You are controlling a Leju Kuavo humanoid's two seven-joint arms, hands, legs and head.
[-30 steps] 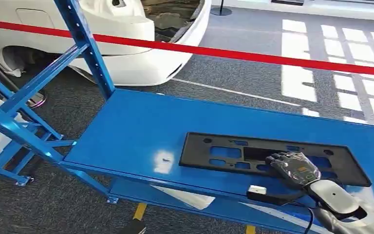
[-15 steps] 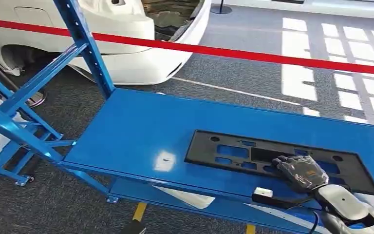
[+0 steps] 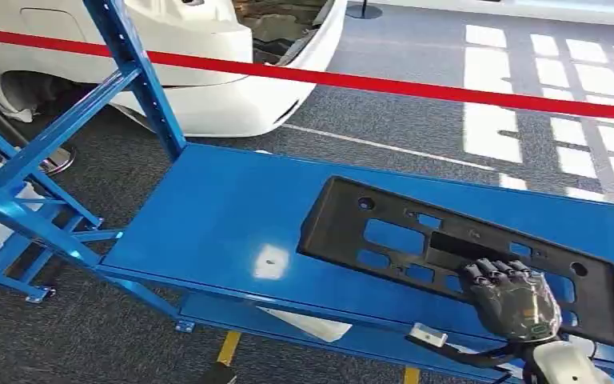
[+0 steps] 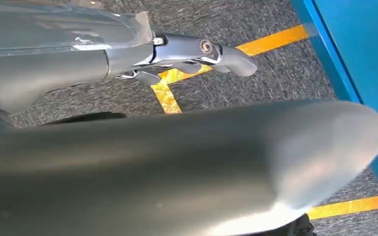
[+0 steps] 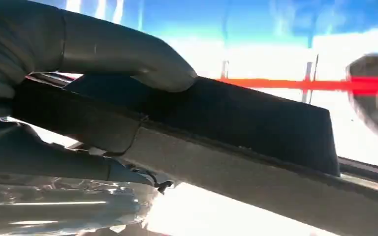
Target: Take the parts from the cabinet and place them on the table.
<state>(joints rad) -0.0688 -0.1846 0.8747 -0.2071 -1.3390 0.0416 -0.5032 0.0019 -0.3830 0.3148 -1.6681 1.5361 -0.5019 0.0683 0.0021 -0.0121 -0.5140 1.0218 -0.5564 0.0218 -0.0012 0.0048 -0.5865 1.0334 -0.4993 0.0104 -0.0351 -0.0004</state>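
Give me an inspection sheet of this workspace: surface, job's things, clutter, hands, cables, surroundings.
Surface: blue metal shelf on a blue frame, with a glare patch near its front edge.
Job's things: one long black plastic panel with cut-outs, lifted at its far edge and tilted.
Clutter: nothing seen on the shelf besides the panel.
Hands: right hand grips the panel's near edge, thumb on one face and fingers on the other in the right wrist view. Left hand hangs over the floor beside the shelf, holding nothing; whether its fingers are apart cannot be told.
Cables: a black cable runs by the right wrist.
Surroundings: grey carpet, yellow floor tape, red barrier belt, white car body behind.
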